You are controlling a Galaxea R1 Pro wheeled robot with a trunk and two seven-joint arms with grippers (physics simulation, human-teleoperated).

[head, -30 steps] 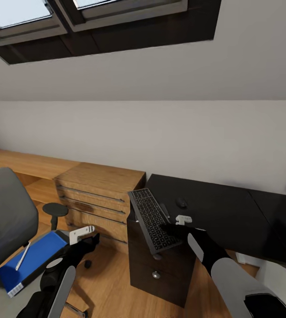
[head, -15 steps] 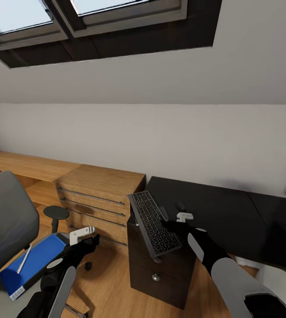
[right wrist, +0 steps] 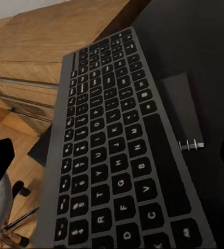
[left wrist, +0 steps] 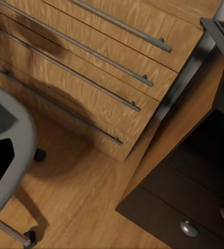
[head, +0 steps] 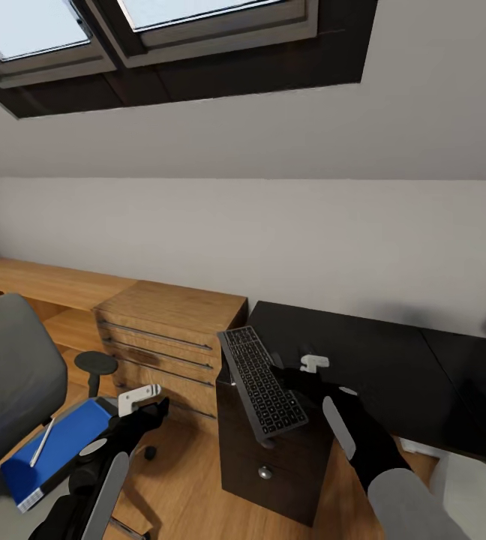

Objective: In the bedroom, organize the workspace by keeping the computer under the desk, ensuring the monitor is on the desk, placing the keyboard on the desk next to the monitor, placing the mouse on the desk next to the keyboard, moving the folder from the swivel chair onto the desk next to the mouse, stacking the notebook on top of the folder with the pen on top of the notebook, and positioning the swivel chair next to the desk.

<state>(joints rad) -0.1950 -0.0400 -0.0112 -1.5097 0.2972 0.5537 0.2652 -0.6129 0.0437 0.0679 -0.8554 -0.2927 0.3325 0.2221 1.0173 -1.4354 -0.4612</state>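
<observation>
Nearest, low at the head view's left: the left gripper (head: 144,395), black fingers, nothing between them; how far they are spread cannot be told. Just beyond and beside it sits the swivel chair (head: 3,379), grey back toward the camera, with the folder (head: 59,442) lying flat on its seat and the pen (head: 42,440) resting slantwise on top of the blue cover.

Right arm reaches in from the lower right. The right gripper (head: 292,373) is open over the keyboard (head: 262,381), which is tilted, its near end hanging out past the corner of the surface (head: 378,352) and over the dark drawer unit (head: 273,457) with its round silver knob. In the right wrist view the keyboard (right wrist: 117,155) runs close under the camera, and a thin grey notebook (right wrist: 183,115) lies on the black surface just beside its far edge.

Farther left stands a light-wood cabinet (head: 172,341) with long bar handles, its side against the drawer unit; the left wrist view shows its drawer fronts (left wrist: 96,78) and the wood floor (left wrist: 75,202).

Beyond, a white wall (head: 273,240) and a skylight (head: 160,30) in the sloped ceiling.
</observation>
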